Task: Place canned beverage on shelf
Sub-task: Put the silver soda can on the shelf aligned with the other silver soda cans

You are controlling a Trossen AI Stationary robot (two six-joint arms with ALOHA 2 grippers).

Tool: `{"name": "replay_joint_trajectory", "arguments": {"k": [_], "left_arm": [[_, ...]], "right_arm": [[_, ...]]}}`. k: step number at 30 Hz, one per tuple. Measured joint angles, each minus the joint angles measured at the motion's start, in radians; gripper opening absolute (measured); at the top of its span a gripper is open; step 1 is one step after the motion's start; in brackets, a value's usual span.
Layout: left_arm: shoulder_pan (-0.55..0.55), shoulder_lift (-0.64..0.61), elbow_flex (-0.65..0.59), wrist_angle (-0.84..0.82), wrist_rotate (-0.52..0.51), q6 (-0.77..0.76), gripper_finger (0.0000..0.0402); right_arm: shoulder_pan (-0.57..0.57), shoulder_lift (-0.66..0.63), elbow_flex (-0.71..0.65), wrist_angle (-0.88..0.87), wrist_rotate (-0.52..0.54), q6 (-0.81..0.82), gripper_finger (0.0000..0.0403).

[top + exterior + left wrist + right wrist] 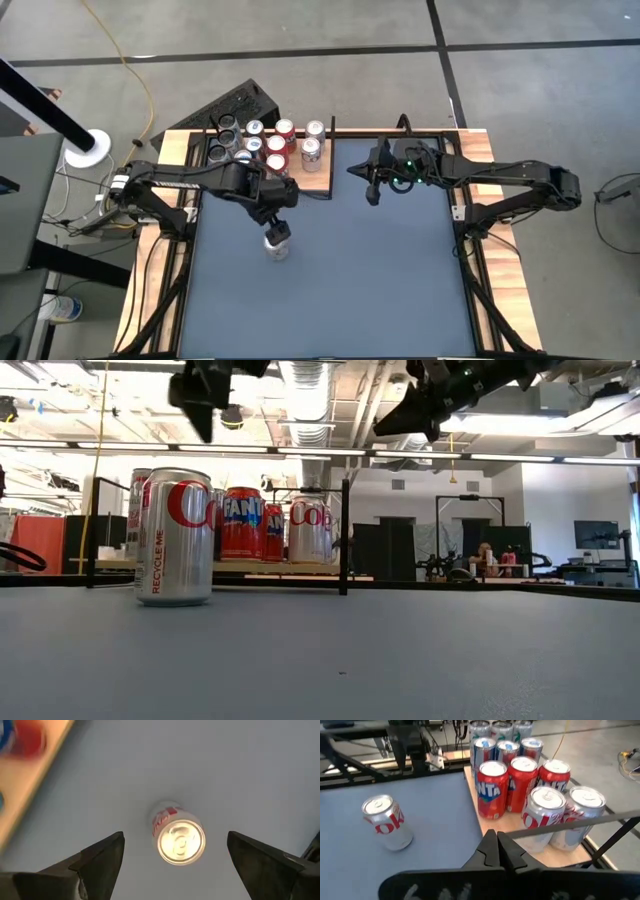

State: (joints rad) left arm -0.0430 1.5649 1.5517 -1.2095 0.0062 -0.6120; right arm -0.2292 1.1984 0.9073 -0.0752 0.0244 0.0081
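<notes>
A silver Diet Coke can (277, 246) stands upright on its base on the blue tabletop, also in the low view (173, 537), the left wrist view (178, 838) and the right wrist view (387, 822). My left gripper (175, 857) is open, above the can, one finger on either side of it, touching nothing. The wooden shelf (318, 179) at the table's far side carries several cans (520, 775). My right gripper (497, 845) is shut and empty, raised to the right of the shelf (372, 190).
Thin black posts (344, 535) stand at the shelf's corners, and a black rail (580, 822) crosses its side. Wooden strips (500, 280) edge the table. Open blue tabletop (370, 280) lies near and to the right of the can.
</notes>
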Motion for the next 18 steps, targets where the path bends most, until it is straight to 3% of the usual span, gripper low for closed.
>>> {"name": "replay_joint_trajectory", "arguments": {"k": [3,10,18], "left_arm": [[-0.014,0.006,-0.003,-0.011,-0.012,-0.123,0.0339],[-0.037,0.008,-0.004,-0.012,-0.164,-0.384,0.0339],[-0.106,0.008,-0.066,0.002,-0.172,-0.633,0.0339]], "right_arm": [[0.017,0.000,0.000,-0.027,0.000,0.008,0.0000],[0.058,0.000,0.000,-0.089,-0.004,0.002,0.0000],[0.109,0.000,0.000,-0.117,-0.003,-0.017,0.0000]]}}
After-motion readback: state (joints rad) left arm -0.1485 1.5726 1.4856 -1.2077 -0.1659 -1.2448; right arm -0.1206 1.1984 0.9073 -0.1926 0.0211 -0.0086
